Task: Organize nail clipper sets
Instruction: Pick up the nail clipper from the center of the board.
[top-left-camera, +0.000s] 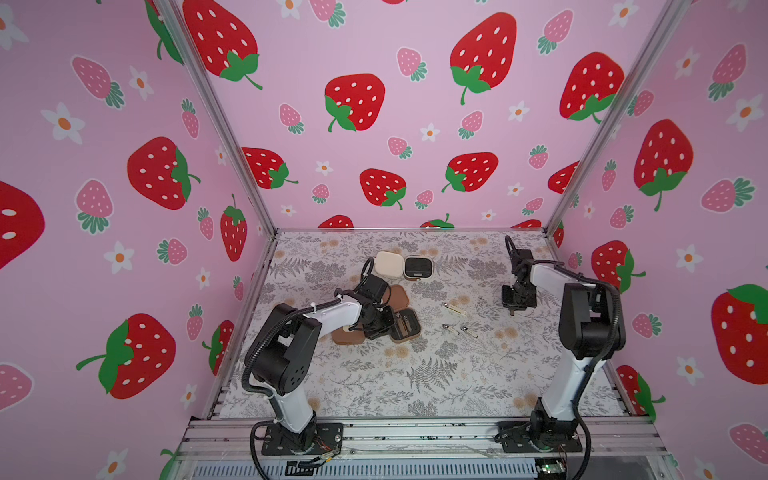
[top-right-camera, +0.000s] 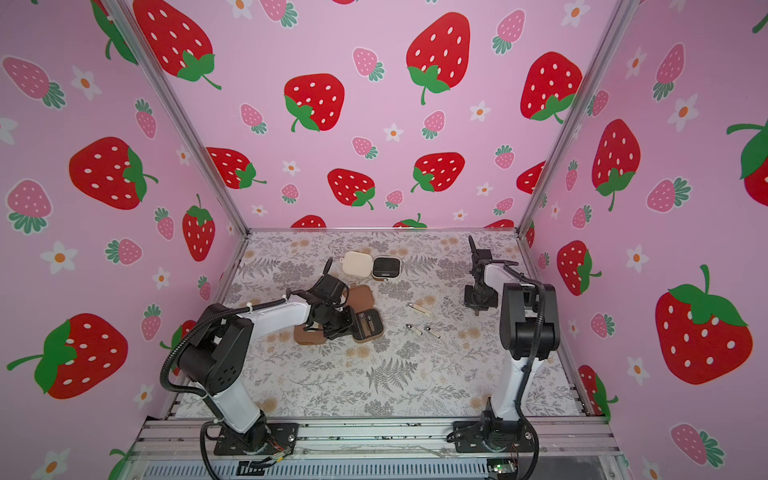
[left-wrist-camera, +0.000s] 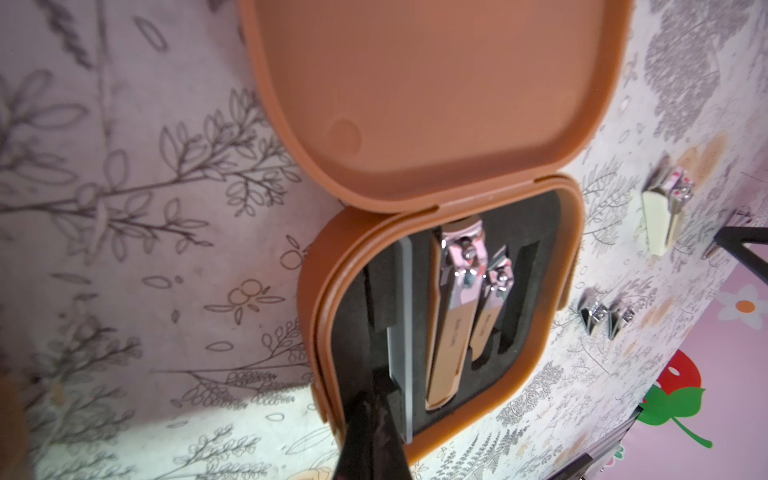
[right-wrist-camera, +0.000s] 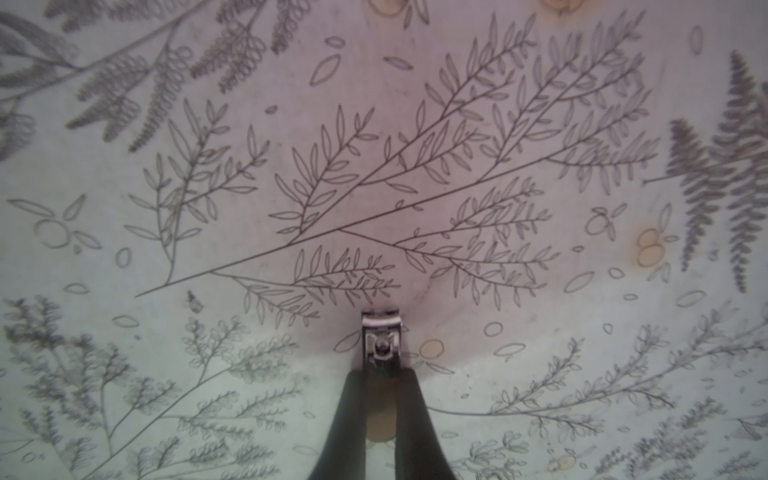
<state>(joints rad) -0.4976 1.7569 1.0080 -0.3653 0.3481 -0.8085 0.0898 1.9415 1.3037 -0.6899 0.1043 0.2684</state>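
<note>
Gaping, the brown case (left-wrist-camera: 436, 104) shows bronze clippers (left-wrist-camera: 453, 320) in black foam (left-wrist-camera: 532, 291); left fingers (left-wrist-camera: 370, 428) shut, right fingers (right-wrist-camera: 349, 415) pinch a small clipper (right-wrist-camera: 381, 340).

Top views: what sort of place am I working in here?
Probably a staged robot test booth, not a home: strawberry-print walls on a metal frame, a floral-print table, and a left arm and right arm bolted to a rail in front.

Brown case (left-wrist-camera: 436, 104), cream case (top-left-camera: 390, 262), grey fern-print table (top-left-camera: 415, 374).
</note>
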